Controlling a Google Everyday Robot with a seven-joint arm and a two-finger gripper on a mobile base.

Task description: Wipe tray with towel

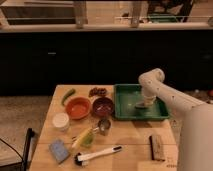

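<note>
A green tray (127, 107) sits at the back right of the wooden table (130, 137). My white arm reaches in from the right and bends down into the tray. My gripper (143, 103) is low over the right half of the tray floor. A small dark grey towel (140, 106) lies under it, pressed against the tray.
Left of the tray are a dark red bowl (103, 106), an orange bowl (78, 107), a green pepper (68, 95) and a snack pile (97, 92). Nearer the front are a white cup (60, 121), metal cup (104, 126), blue sponge (59, 150), white brush (97, 154) and a dark bar (157, 147).
</note>
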